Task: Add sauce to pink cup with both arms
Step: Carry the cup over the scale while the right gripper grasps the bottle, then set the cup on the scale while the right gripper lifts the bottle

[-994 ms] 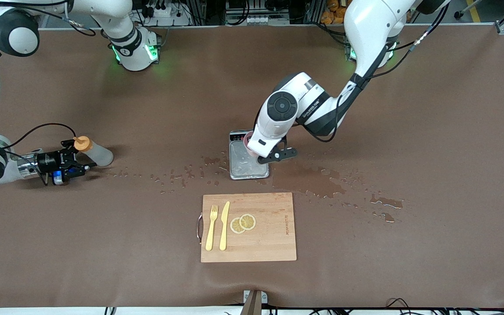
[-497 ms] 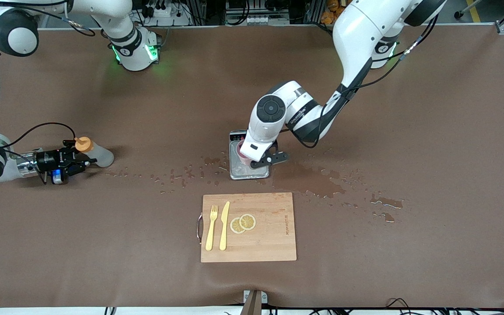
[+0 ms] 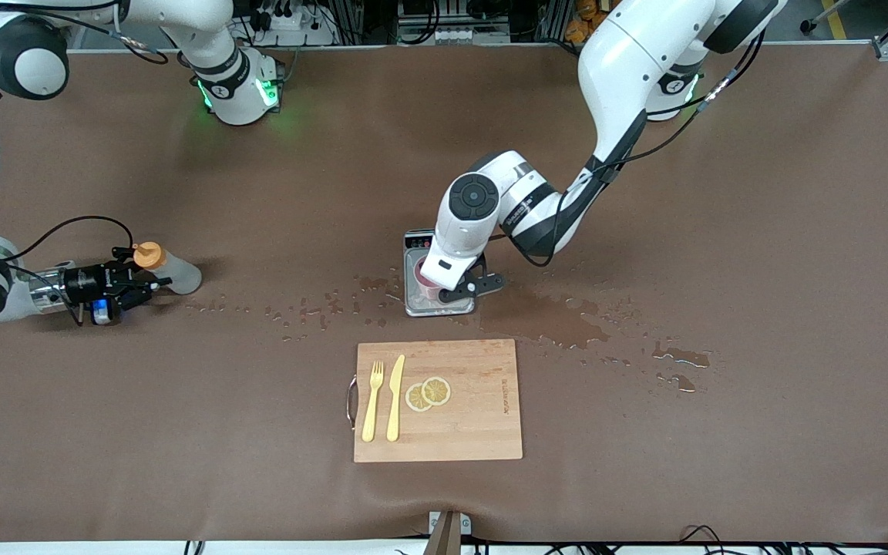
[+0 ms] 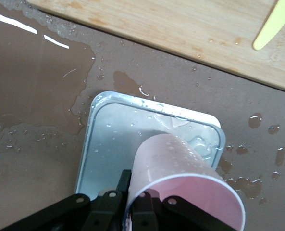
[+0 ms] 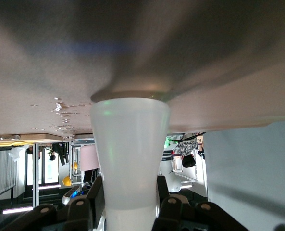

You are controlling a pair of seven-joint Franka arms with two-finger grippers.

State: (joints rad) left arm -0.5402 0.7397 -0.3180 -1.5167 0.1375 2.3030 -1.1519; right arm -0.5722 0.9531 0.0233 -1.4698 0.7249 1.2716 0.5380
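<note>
Your left gripper [image 3: 453,287], fingers clamped on the pink cup [image 3: 428,282], has lowered it over the scale [image 3: 439,307]; your right gripper [image 3: 138,286] has just closed on the sauce [image 3: 169,269], so pouring comes next.

left pincer [image 3: 444,287] carried pink cup [image 3: 427,279] along scale plate [image 3: 438,307]

pink cup [image 3: 422,279]: mostly hidden under left arm | scale [image 3: 414,302]: display part covered | bottle [image 5: 130,163]: nozzle in view
</note>
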